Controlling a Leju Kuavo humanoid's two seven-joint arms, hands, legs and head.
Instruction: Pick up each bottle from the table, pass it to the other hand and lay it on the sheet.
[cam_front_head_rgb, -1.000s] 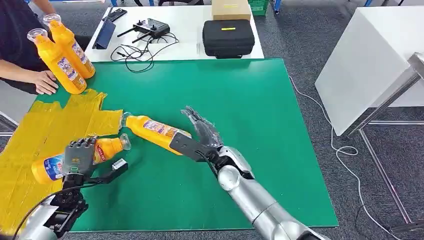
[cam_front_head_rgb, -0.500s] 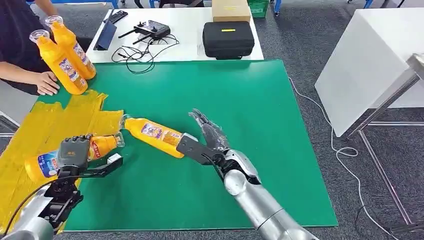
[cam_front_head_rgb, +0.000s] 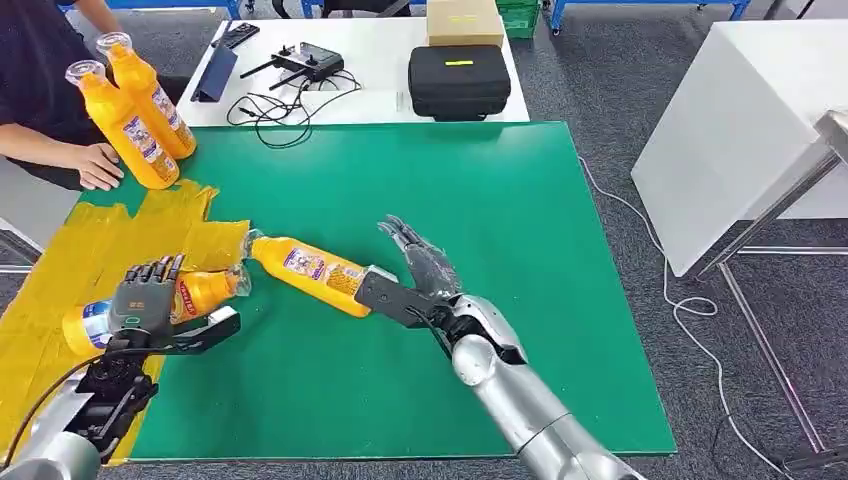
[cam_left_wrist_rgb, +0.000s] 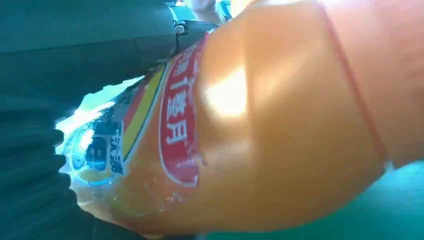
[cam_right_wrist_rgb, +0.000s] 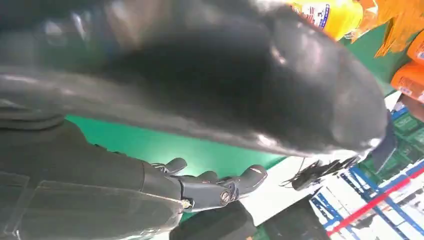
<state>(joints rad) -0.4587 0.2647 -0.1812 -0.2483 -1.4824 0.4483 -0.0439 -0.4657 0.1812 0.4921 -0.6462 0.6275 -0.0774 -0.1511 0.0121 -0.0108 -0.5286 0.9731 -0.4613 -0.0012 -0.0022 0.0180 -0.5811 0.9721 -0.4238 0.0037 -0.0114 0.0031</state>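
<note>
While the left hand (cam_front_head_rgb: 148, 302) grasps one bottle (cam_front_head_rgb: 95, 320) over the yellow sheet (cam_front_head_rgb: 60, 290) at the green table's (cam_front_head_rgb: 500, 220) left edge, the right hand (cam_front_head_rgb: 415, 275), fingers spread, touches a second bottle (cam_front_head_rgb: 310, 272) lying mid-table, and two more bottles (cam_front_head_rgb: 135, 105) wait upright at the far left corner.

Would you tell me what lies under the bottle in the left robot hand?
The yellow sheet lies under the bottle; the left robot hand covers its middle, hiding any contact.

Lab or workshop: grey carpet floor (cam_front_head_rgb: 600, 70), white worktable (cam_front_head_rgb: 380, 60) with remote controller (cam_front_head_rgb: 305, 62), black case (cam_front_head_rgb: 459, 80).
</note>
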